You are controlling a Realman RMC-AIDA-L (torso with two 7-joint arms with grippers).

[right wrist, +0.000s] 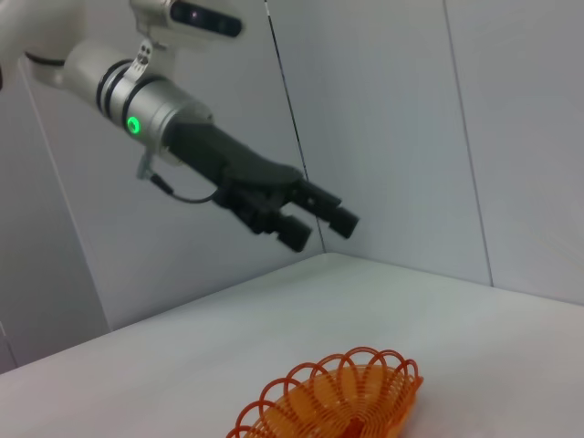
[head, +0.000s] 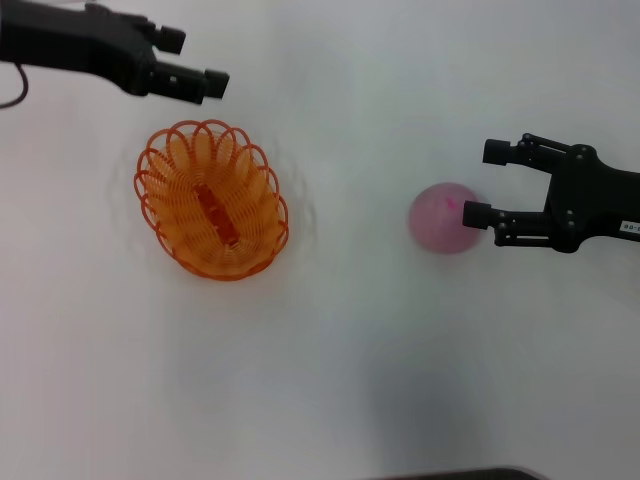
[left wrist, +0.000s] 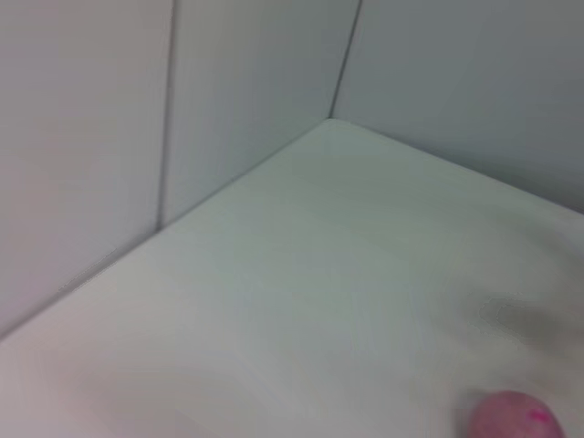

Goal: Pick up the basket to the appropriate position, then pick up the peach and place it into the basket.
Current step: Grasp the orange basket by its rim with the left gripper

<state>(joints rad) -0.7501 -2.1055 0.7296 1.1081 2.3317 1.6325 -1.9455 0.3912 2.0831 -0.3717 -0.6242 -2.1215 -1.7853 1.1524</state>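
Right gripper (head: pixel 478 182) spread beside one peach (head: pixel 443 218); one basket (head: pixel 212 199).

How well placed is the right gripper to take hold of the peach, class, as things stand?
Not well placed yet. The right gripper is open and right beside the peach, one finger at its edge. Nothing lies between them. The basket sits apart on the table, and the left gripper is beyond it.

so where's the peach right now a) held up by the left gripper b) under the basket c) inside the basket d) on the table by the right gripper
d: the peach sits on the table at the open right gripper, apart from the basket; the left gripper is above the basket.
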